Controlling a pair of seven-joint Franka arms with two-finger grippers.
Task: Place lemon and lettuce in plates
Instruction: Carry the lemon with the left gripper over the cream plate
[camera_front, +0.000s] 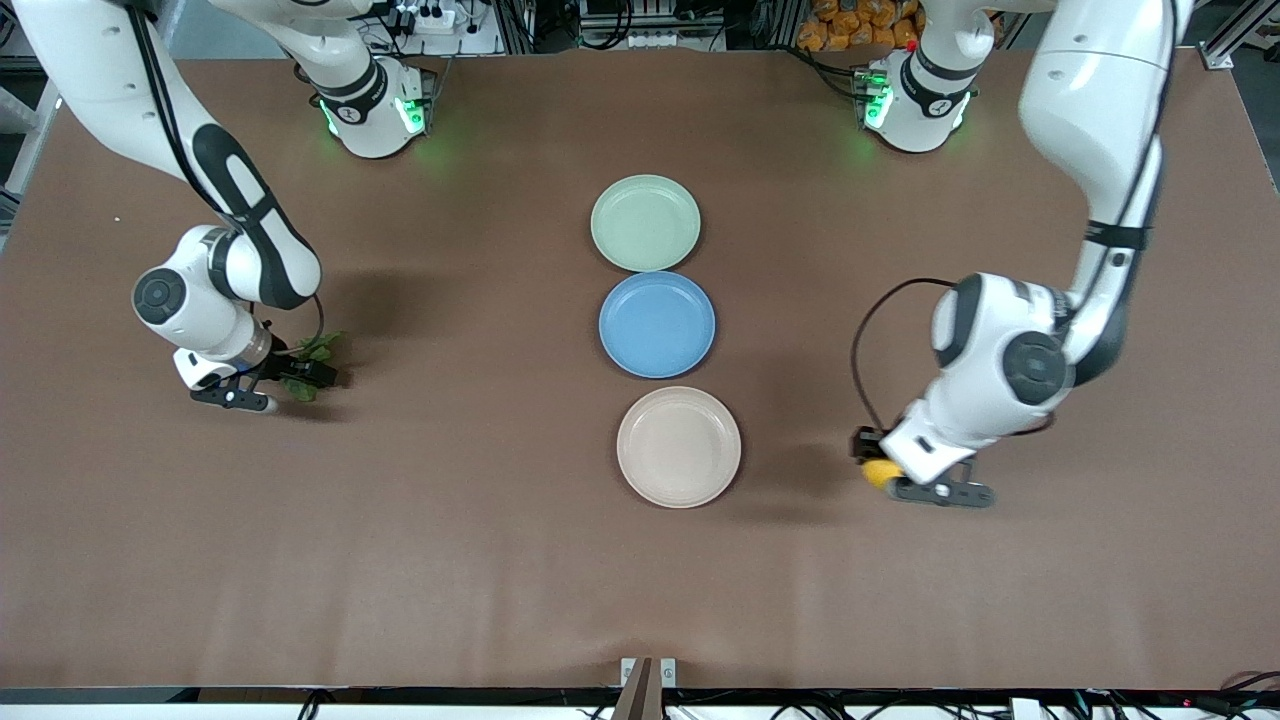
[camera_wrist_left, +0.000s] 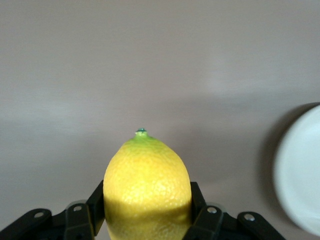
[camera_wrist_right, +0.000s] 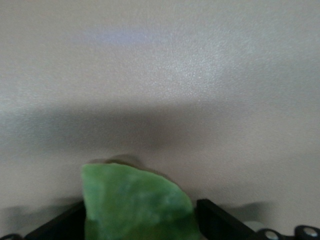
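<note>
Lemon (camera_front: 879, 472) sits clamped in the left gripper (camera_front: 872, 468) over the brown surface (camera_front: 450, 560), toward the left arm's end, just beside the beige plate (camera_front: 679, 446). Lettuce (camera_front: 314, 362) lies between the open fingers of the right gripper (camera_front: 300, 375) toward the right arm's end. Pale green plate (camera_front: 645, 222), blue plate (camera_front: 657, 324) and the beige one all sit bare.

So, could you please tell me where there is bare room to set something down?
All three plates are bare: pale green plate, blue plate, beige plate. They crowd the middle, rims nearly touching. Open tabletop lies between them and the right pincer with the lettuce, likewise the left pincer with the lemon.
</note>
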